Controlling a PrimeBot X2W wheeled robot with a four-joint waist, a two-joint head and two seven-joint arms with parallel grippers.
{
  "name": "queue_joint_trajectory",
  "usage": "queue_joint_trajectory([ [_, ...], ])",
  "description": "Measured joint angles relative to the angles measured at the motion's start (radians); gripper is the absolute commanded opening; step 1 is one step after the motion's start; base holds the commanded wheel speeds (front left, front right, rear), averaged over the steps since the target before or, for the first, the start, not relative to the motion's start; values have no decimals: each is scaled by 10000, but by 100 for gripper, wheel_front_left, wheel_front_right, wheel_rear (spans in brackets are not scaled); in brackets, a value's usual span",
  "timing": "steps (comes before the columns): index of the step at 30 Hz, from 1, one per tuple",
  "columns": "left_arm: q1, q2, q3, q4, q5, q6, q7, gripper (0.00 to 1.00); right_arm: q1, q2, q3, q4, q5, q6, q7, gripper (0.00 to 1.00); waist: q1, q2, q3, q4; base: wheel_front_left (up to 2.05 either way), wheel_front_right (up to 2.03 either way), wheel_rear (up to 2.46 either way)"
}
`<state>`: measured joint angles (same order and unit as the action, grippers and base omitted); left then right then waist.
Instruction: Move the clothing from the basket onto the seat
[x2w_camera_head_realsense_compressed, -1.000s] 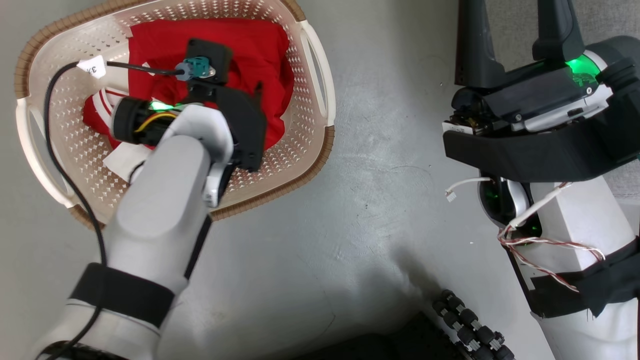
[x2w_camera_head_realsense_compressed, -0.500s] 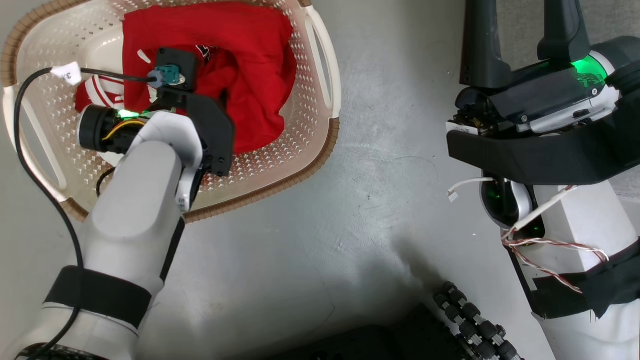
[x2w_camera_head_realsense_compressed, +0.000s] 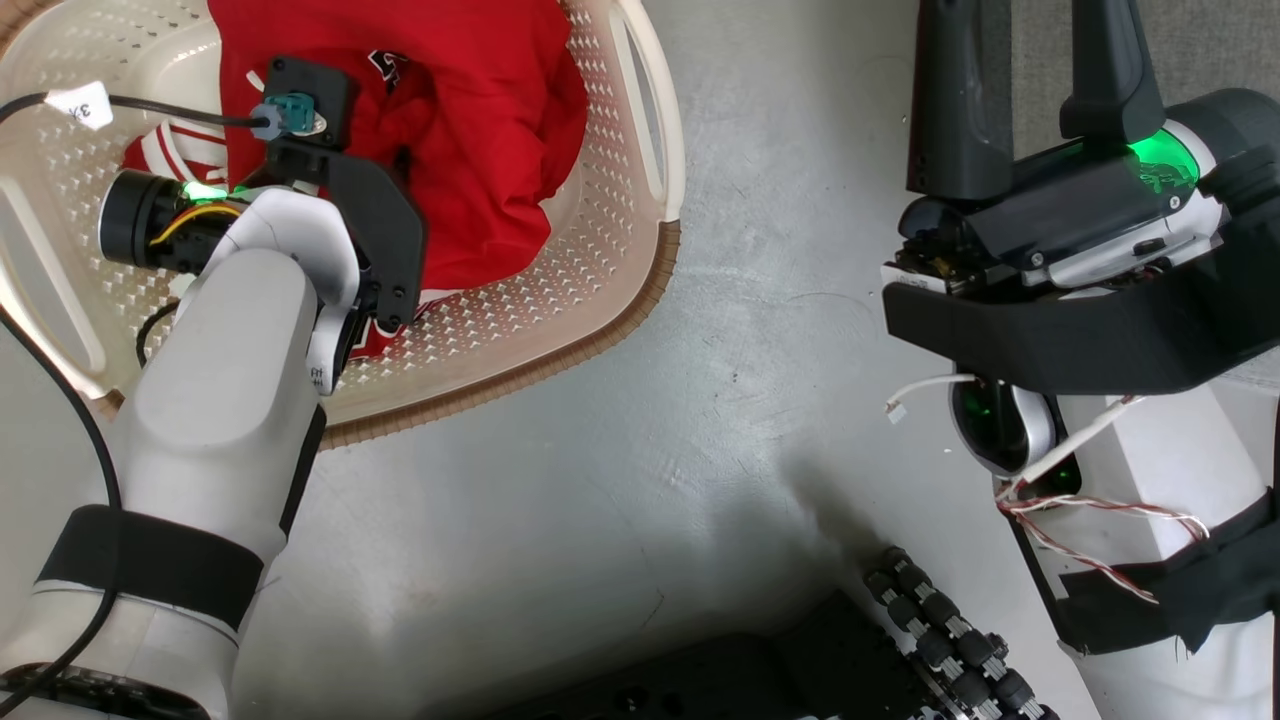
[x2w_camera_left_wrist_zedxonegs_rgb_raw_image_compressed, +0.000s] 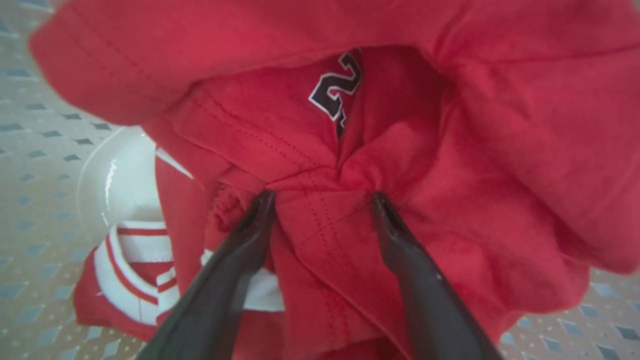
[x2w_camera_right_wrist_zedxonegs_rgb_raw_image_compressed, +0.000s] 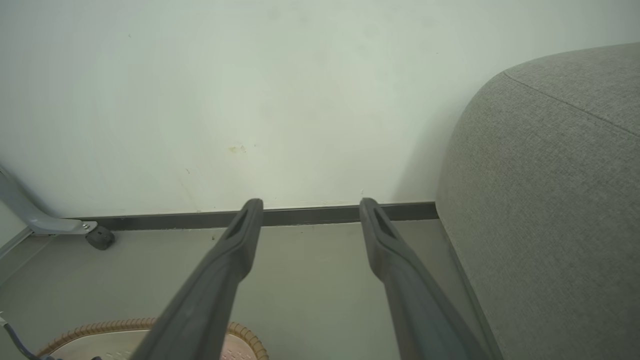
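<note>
Nearest to me, the right gripper (x2w_camera_right_wrist_zedxonegs_rgb_raw_image_compressed: 310, 202) hangs above the grey floor (x2w_camera_head_realsense_compressed: 650, 450). Its fingers are spread wide with nothing between them. I think it waits there so as not to disturb the other side.

A little further, the left arm (x2w_camera_head_realsense_compressed: 220, 400) leans down into the basket (x2w_camera_head_realsense_compressed: 640, 250), which stands on the floor. The left gripper (x2w_camera_left_wrist_zedxonegs_rgb_raw_image_compressed: 322, 196) also has its fingers apart. Both tips press into the clothing (x2w_camera_left_wrist_zedxonegs_rgb_raw_image_compressed: 425, 165), with a raised fold of red cloth between them. This looks like the position just ahead of a pinch, but the fingers are not closed on it.

All the clothing I can see lies in the basket, the jersey (x2w_camera_left_wrist_zedxonegs_rgb_raw_image_compressed: 335, 90) with a black numeral on top and the piece with white trim (x2w_camera_left_wrist_zedxonegs_rgb_raw_image_compressed: 130, 250) lower. How deep the tips go I cannot tell, because the cloth hides it.

Beyond, beside the wall (x2w_camera_right_wrist_zedxonegs_rgb_raw_image_compressed: 250, 100), the part of the seat (x2w_camera_right_wrist_zedxonegs_rgb_raw_image_compressed: 550, 200) that I see carries no clothing yet.
</note>
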<state>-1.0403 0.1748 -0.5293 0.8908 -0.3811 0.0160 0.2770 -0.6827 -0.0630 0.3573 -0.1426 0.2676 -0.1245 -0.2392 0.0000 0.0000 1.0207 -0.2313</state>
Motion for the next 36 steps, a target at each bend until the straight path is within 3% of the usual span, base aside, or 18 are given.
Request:
queue_joint_trajectory([
  [13,-74,-123,-293,328,59,-439,73,100,23,0,113,-100,71,0,-86,100,0,0,155,-162,0,0,0],
  [14,-74,-134,-309,351,59,-439,73,82,23,0,113,-98,82,0,-86,100,0,0,154,-165,0,0,0],
  [15,-77,-142,-314,385,59,-441,71,27,23,0,113,-94,98,0,-88,100,0,0,150,-168,0,0,0],
  [16,-77,-157,-320,439,59,-443,40,0,24,0,109,-63,105,0,-88,100,0,0,137,-168,0,0,0],
  [36,445,-807,-31,633,-495,-878,-1611,0,-139,4,-706,909,-221,0,-102,100,0,0,-859,390,0,0,0],
])
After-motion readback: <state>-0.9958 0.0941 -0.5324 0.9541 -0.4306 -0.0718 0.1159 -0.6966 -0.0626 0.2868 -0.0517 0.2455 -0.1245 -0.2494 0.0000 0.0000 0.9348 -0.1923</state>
